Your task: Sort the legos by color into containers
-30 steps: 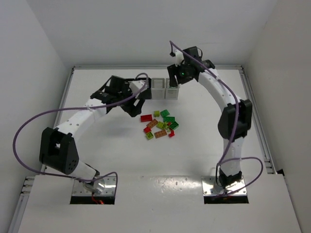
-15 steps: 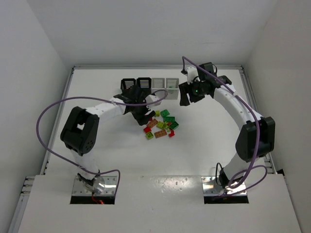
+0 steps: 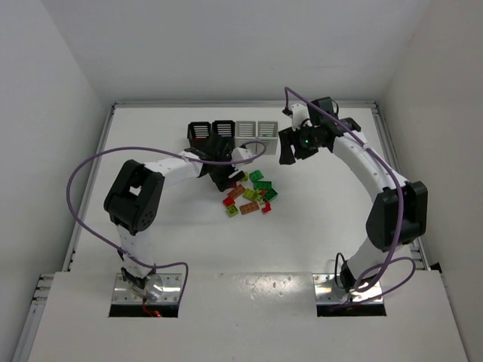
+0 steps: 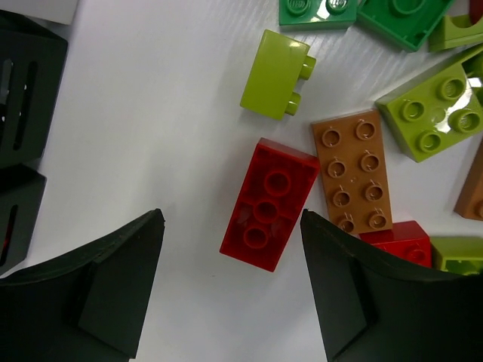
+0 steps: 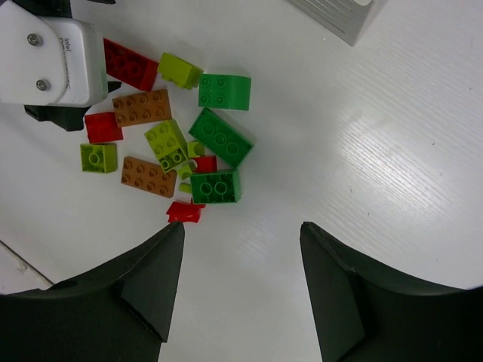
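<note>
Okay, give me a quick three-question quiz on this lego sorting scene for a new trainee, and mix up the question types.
1. True or false: the left gripper is shut on a brick.
2. The red brick nearest that gripper lies: A) studs up, B) underside up, C) on its side.
3. Fill in: the tan brick beside it shows ___ studs.

Key: 1 false, it is open and holds nothing; 2 B; 3 eight.
</note>
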